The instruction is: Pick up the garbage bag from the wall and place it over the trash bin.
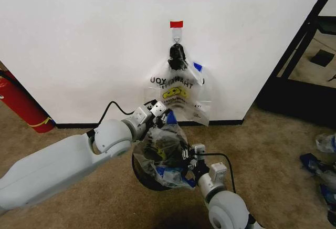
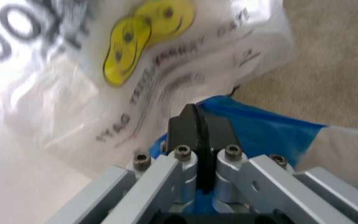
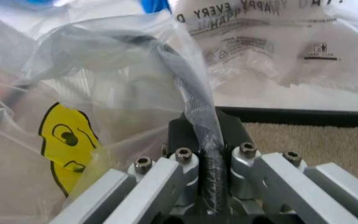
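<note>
The garbage bag, clear with a yellow smiley, is draped over the trash bin, whose dark round body shows beneath it on the carpet below the wall. My left gripper is at the bag's far upper edge, shut on its blue handle trim. My right gripper is at the near right side. In the right wrist view it is shut on the bag's clear plastic, wrapped around a dark mesh strip that looks like the bin's rim.
Matching bags hang bunched under a black knot from a hook below a red tape strip, just behind my left gripper. A red fire extinguisher stands at the left. A black frame and floor litter lie right.
</note>
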Controlling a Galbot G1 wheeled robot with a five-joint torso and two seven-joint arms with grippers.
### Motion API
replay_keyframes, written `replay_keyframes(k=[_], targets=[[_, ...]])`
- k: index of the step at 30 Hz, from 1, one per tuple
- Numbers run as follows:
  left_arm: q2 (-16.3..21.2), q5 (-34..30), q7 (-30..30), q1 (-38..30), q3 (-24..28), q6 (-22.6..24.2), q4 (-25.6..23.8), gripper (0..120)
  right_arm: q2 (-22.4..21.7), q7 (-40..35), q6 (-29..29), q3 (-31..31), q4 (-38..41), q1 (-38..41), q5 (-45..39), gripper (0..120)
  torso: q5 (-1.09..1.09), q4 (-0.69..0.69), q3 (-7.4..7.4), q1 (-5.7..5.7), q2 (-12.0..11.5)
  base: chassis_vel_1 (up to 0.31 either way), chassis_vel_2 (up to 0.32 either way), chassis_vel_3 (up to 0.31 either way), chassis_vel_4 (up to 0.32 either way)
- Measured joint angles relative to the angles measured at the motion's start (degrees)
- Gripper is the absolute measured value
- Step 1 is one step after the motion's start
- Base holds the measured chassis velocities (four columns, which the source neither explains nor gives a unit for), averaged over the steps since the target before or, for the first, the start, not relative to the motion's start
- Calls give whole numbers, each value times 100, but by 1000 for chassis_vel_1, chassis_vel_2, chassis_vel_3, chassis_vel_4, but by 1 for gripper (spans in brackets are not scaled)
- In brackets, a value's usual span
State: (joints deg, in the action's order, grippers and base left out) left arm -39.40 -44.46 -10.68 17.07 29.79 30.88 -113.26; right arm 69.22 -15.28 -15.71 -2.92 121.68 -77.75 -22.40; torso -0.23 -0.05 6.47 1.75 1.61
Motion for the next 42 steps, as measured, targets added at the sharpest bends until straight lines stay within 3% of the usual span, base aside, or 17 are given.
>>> replay_keyframes(k=[9,23,29,35,37,39,42], targets=[[171,-30,259,72,-9,-96,215,0,-99,279,240,-73,54,-138,270,1,0,0,0,0,0,0,0,0,0],[509,-255,591,546,-414,-388,323,0,-190,476,586,-557,254,-276,-697,1,0,0,0,-1,0,0,0,0,0],[500,-475,566,598,-678,-192,160,0,-159,446,593,-573,265,-261,-734,1,0,0,0,-1,0,0,0,0,0],[486,-989,469,512,-984,218,-84,17,-100,417,602,-561,207,-240,-656,1,1,-1,0,-1,1,0,0,0,0],[485,-1235,429,489,-1157,359,-189,30,-75,398,602,-557,149,-222,-628,1,2,-1,0,0,1,0,0,0,0],[485,-1320,415,482,-1205,403,-222,32,-66,387,602,-557,129,-214,-620,1,2,0,0,-1,1,0,0,0,0],[468,-1786,310,477,-1561,657,-384,47,-5,365,602,-535,52,-199,-590,1,1,-1,0,-1,1,0,0,0,0]])
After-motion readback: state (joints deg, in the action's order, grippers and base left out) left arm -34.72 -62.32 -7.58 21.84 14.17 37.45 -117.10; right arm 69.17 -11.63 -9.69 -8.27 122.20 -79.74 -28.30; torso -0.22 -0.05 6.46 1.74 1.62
